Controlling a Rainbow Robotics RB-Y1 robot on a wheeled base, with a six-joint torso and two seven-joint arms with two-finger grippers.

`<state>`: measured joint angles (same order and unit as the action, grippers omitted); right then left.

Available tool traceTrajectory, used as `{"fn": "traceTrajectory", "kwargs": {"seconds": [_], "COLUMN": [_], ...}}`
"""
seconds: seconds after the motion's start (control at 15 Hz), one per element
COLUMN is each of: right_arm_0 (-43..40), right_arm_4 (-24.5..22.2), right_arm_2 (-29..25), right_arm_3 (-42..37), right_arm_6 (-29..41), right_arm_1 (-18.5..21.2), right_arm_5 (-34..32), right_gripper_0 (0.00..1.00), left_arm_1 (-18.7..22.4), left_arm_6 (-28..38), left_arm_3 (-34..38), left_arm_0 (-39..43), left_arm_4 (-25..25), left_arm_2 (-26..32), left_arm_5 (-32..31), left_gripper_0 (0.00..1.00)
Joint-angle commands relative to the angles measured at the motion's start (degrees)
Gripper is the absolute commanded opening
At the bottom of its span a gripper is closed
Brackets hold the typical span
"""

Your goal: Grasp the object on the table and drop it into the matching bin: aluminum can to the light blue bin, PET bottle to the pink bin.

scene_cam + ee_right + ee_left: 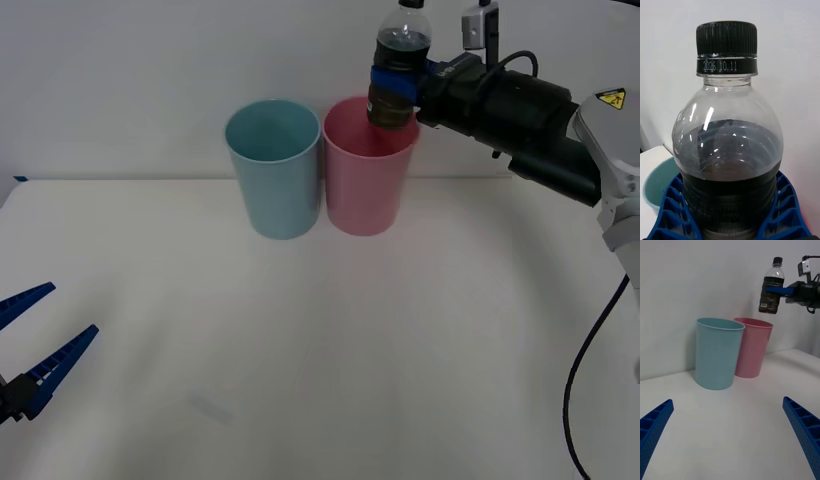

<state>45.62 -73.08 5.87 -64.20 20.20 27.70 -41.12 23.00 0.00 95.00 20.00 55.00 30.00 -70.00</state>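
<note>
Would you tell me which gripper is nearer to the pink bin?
Right. The right gripper holds the PET bottle above the pink bin; the left gripper waits open, far off over the table's near left edge.

Open white surface (330, 360) in front; light blue bin (273, 180) and pink bin (368, 185) touching at the back, no gap between.

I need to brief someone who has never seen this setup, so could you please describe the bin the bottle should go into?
At the far edge of the white table, against the wall, two tall round bins stand side by side. The right gripper holds the bottle upright above the one on the robot's right. That is the pink bin; its same-sized neighbour, the light blue bin, differs only in colour.
</note>
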Motion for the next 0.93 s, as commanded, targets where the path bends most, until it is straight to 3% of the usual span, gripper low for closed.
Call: {"fn": "traceTrajectory", "kwargs": {"seconds": [0.07, 0.27, 0.47, 0.53, 0.6, 0.67, 0.93], "right_arm_0": [3.5, 7.5, 8.0, 7.9, 7.9, 7.9, 7.7], "right_arm_4": [-0.7, -0.7, -0.7, -0.7, -0.7, -0.7, 0.1], "right_arm_2": [0.0, 0.1, 0.3, 0.3, 0.3, 0.3, 0.2], "right_arm_3": [5.4, 11.3, 12.4, 12.4, 12.4, 12.4, 12.4], "right_arm_6": [-1.4, -2.6, -3.1, -3.0, -3.1, -3.0, -3.8], "right_arm_1": [-1.5, -2.7, -2.8, -2.8, -2.8, -2.7, -2.5], "right_arm_5": [0.2, 0.3, 0.5, 0.5, 0.5, 0.5, 0.0], "right_gripper_0": [0.00, 0.00, 0.01, 0.08, 0.59, 1.00, 1.00], "left_arm_1": [0.0, 0.0, 0.0, 0.0, 0.0, 0.0, 0.0], "left_arm_6": [0.0, 0.0, 0.0, 0.0, 0.0, 0.0, 0.0], "left_arm_3": [0.0, 0.0, 0.0, 0.0, 0.0, 0.0, 0.0], "left_arm_0": [0.0, 0.0, 0.0, 0.0, 0.0, 0.0, 0.0], "left_arm_4": [0.0, 0.0, 0.0, 0.0, 0.0, 0.0, 0.0], "left_arm_2": [0.0, 0.0, 0.0, 0.0, 0.0, 0.0, 0.0], "left_arm_5": [0.0, 0.0, 0.0, 0.0, 0.0, 0.0, 0.0], "left_gripper_0": [1.00, 1.00, 1.00, 1.00, 1.00, 1.00, 1.00]}}
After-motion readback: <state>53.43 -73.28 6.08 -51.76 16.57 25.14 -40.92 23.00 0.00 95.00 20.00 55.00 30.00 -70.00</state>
